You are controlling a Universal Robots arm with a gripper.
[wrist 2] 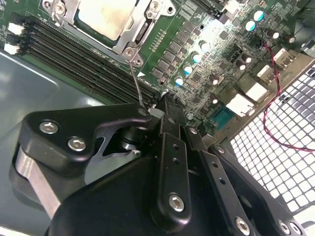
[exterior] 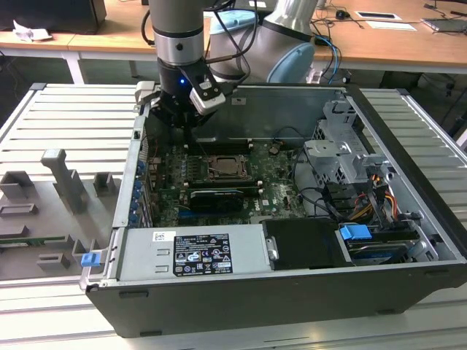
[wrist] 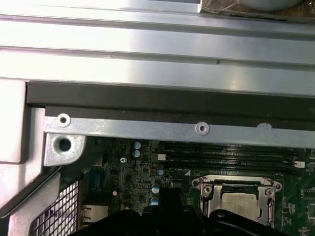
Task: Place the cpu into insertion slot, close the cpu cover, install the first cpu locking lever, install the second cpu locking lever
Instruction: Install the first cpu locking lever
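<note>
**Gripper at the socket corner, chip seated under its cover**

In the exterior view, a silver power supply (exterior: 193,251) with a label lies nearest the camera. It spans the left part of the front of the open computer case (exterior: 255,306), which rests on a ribbed metal table (exterior: 66,124). At the exterior view's left, grey holders (exterior: 62,179) stand on the table beside the case.

Beyond the power supply lies the green motherboard (exterior: 273,186), with a long black card (exterior: 213,197) set across it. Just behind the card is the insertion slot (exterior: 222,169). The cpu (wrist 2: 105,17) lies inside this slot with its pale metal top facing up. The cpu cover (wrist 2: 141,30) lies flat over it, and the chip shows through its square cut-out in both wrist views. Long black memory slots (wrist 2: 74,59) run beside the socket.

A thin metal lever (wrist 2: 135,81) rises, tilted, from one corner of the socket. Its upper end reaches the tip of the gripper (wrist 2: 160,105). It cannot be told whether the two touch, but the jaws are closed.

In the exterior view the gripper hangs inside the case, just beyond the socket and near the rear wall. The arm (exterior: 179,29) rises above it. Farthest back stand wooden desks (exterior: 394,44).
</note>
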